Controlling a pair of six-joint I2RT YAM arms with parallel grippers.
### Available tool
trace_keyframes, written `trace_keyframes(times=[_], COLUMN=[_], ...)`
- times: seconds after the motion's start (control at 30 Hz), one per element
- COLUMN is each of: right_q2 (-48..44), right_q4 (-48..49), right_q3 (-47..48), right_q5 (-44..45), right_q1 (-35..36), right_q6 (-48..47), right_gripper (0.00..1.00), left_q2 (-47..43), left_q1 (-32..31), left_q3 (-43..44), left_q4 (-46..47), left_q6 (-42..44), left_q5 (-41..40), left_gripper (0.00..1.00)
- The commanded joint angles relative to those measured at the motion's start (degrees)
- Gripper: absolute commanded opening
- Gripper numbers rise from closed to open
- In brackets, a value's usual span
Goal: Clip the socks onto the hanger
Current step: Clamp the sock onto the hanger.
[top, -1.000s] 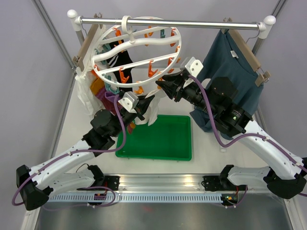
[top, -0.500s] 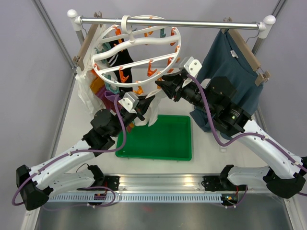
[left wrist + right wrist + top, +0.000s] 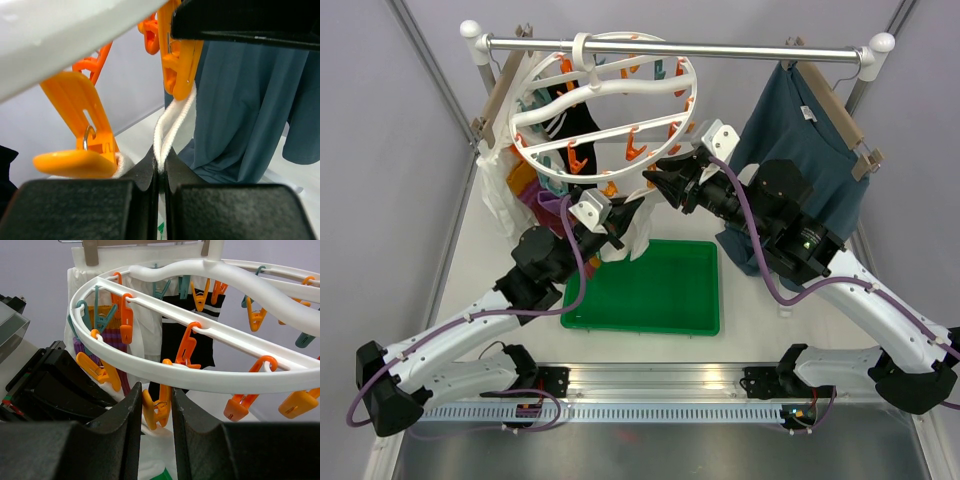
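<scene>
The round white hanger hangs from the rail, with orange and teal clips. My left gripper is shut on the folded edge of a white sock and holds it up under the ring's near rim. That edge runs up into the mouth of an orange clip. My right gripper is shut on this same orange clip, one finger pressing each side. The white sock hangs below it. A black sock with white stripes and a maroon-and-orange sock hang clipped on the far side.
A green tray lies on the table under the hanger. A teal-blue shirt on a wooden hanger fills the right end of the rail. A white garment hangs at the left end.
My left gripper has stayed at the same height with the white sock. The right gripper has stayed on the orange clip.
</scene>
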Motion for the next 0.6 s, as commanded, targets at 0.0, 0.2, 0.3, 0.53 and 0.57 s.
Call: trace_keyframes(times=[0.0,0.2,0.3,0.53,0.57], right_q2=[-0.42,-0.68,-0.77,-0.86,-0.86], right_q4=[-0.44,-0.53,-0.53,-0.88,-0.88], right_q3=[1.90,1.72,1.63,1.28,1.20], right_q5=[-1.58,-1.58,-2.02,-2.02,-2.02], right_q1=[-0.04,-0.13,-0.04,-0.04,-0.12], right_q6=[-0.44,-0.88,-0.97,-1.50,-1.76], right_gripper=[0.00,0.00,0.00,0.00,0.00], left_q2=[0.19,-0.77,-0.95,-1.39,-1.39], left_q1=[-0.43,-0.43,-0.43,-0.43,-0.43], left_q3=[2.75,2.57,2.57,3.28,3.36], left_q4=[4.02,4.20,4.11,3.94,3.94], left_q6=[0.40,-0.21,-0.30,-1.53,-1.80], left_q5=[-1.03,-0.32,-0.06,-0.23,-0.32], left_gripper=[0.02,0.02,0.02,0.02,0.02])
